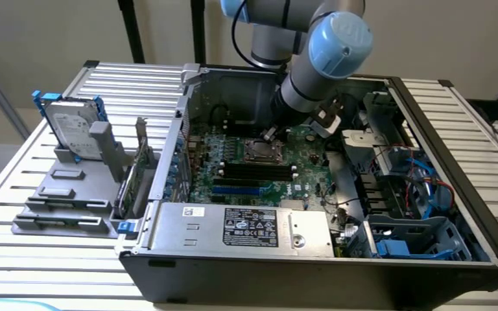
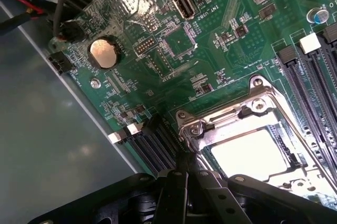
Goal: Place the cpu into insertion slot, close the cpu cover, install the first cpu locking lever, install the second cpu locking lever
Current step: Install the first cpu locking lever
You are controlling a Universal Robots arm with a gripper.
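Note:
The cpu point(image 2: 247, 153) shows its pale face through the window of the silvery cpu cover point(image 2: 231, 121), which lies flat over the insertion slot point(image 1: 262, 151) on the green motherboard point(image 2: 174, 39). A thin metal locking lever point(image 2: 310, 145) runs along one side of the socket. My gripper point(image 2: 185, 162) hangs just over a corner of the socket, its dark fingers point(image 2: 176, 192) pressed together with nothing visible between them. In the exterior view the gripper point(image 1: 271, 134) reaches down into the open computer case, right above the socket.
Long black memory slots point(image 1: 249, 172) lie beside the socket. The grey power supply box point(image 1: 240, 227) sits at the case's front. Blue cables and drive bays point(image 1: 414, 194) fill the exterior view's right. A hard drive point(image 1: 72, 129) stands in a grey holder outside the case.

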